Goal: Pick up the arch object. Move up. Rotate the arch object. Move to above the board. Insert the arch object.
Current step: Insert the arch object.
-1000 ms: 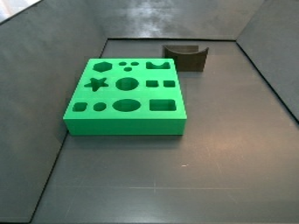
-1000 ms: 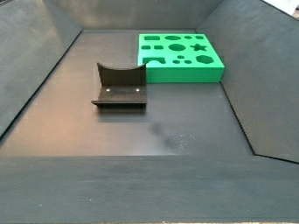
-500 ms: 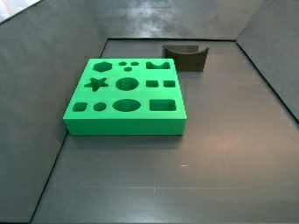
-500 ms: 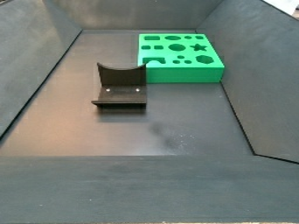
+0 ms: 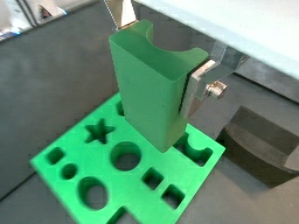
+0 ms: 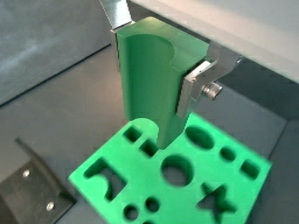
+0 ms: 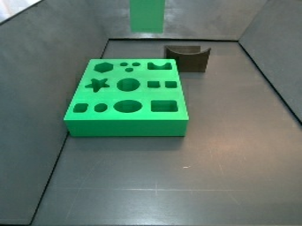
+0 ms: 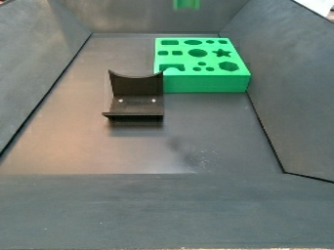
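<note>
Two silver fingers [image 5: 201,86] of the gripper [image 5: 158,48] are clamping the arch object [image 5: 149,83]. It is hanging above the board [image 5: 70,149], which is lying near the floor's far edge.

Clamped upright between the gripper's [image 5: 158,61] silver fingers [image 5: 200,84], the tall bright green arch object [image 5: 149,87] hangs directly above the flat green board [image 5: 52,156] with its star, round and square cutouts.

Vs. 1 s and 0.5 s ago, we now see the small bright green arch object [image 7: 147,15] entering at the top edge in both side views [image 8: 187,4], over the scene's far end. It's clamped in the silver-fingered gripper [image 5: 158,52], per both wrist views.
</note>
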You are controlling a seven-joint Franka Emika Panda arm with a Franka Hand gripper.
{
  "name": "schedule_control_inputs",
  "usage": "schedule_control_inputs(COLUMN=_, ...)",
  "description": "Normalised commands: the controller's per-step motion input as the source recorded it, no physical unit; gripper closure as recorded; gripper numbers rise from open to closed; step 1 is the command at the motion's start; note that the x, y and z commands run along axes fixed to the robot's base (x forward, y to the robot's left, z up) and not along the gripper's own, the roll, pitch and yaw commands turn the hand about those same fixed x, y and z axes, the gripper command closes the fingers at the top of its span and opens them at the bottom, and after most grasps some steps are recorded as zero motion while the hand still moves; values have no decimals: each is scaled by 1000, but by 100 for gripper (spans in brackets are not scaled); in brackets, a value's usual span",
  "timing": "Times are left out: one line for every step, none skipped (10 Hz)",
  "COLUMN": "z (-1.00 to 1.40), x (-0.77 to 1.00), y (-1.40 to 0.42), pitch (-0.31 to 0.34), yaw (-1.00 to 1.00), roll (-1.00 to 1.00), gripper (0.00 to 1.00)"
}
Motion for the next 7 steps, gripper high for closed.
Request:
schedule_control_inputs(z=-746, x=0, y=474, pitch=-189, yaw=-23, roll=0, gripper=100)
schedule_control_inputs(z=-709, x=0, y=429, pitch=-196, yaw=0, roll=40, gripper=100)
schedule_control_inputs(z=-646, x=74, y=400, pitch=-210, yaw=0, roll=60, gripper=100)
schedule_control_inputs(z=-589, x=180, y=411, pitch=-230, yaw=0, roll=34, gripper=100)
schedule_control_inputs(z=-551, x=274, y=354, pitch=-219, yaw=0, roll=6, gripper=100)
schedule_control_inputs(z=-443, x=391, y=286, pitch=-151, yaw=0, roll=16, gripper=100)
schedule_control_inputs(z=-394, x=369, y=240, pitch=-67, yaw=0, roll=56, gripper=100)
